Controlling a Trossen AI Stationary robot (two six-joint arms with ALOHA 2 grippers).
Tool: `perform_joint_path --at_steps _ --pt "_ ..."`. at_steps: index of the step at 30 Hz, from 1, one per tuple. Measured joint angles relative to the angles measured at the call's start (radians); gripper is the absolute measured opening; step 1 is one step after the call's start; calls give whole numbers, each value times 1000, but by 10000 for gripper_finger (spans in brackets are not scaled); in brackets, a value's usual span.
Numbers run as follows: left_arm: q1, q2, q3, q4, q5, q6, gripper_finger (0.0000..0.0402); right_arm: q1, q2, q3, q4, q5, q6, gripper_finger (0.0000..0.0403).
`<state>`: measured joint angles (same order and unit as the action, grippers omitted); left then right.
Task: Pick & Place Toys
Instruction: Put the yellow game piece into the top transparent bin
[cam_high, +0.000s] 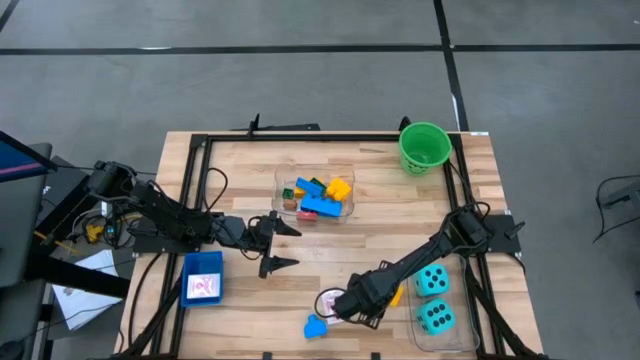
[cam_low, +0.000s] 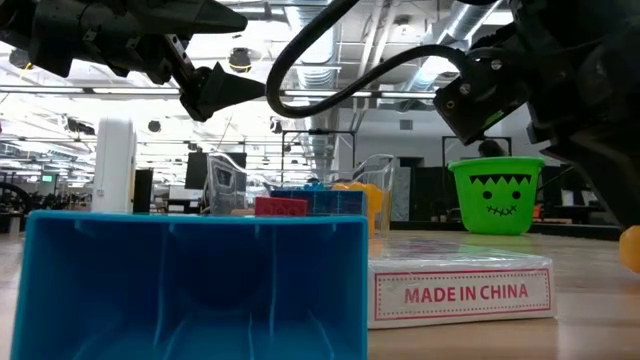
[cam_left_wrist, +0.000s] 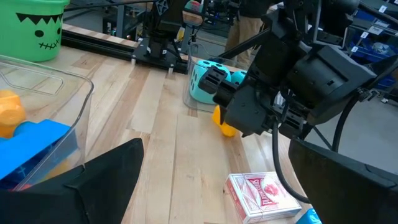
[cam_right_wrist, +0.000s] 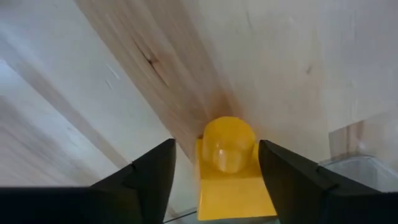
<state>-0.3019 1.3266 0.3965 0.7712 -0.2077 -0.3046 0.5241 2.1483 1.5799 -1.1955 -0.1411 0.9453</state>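
Note:
A yellow brick (cam_right_wrist: 230, 168) with a round stud lies on the wooden table near the front edge, also visible in the high view (cam_high: 397, 296) and in the left wrist view (cam_left_wrist: 224, 121). My right gripper (cam_right_wrist: 216, 146) points down over it, open, one finger on either side of the brick and a gap showing at one side only. My left gripper (cam_high: 292, 247) hovers open and level above the table's middle, nothing between its fingers. A white-and-red card box (cam_left_wrist: 258, 196) and a blue toy (cam_high: 316, 326) lie beside my right gripper.
A clear tub (cam_high: 345, 172) of coloured bricks stands at centre back, and a green bucket (cam_high: 424, 147) at the back right. Two teal dice (cam_high: 433, 300) sit in a clear tub at front right. A blue tray (cam_high: 203, 278) holding a card lies at front left.

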Motion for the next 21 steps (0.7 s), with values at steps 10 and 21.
perform_joint_path --at_steps 10,21 --pt "0 0 0 0 0 0 398 5 0 0 7 5 24 108" --pt "0 0 0 0 0 0 398 4 -8 5 20 4 24 45"
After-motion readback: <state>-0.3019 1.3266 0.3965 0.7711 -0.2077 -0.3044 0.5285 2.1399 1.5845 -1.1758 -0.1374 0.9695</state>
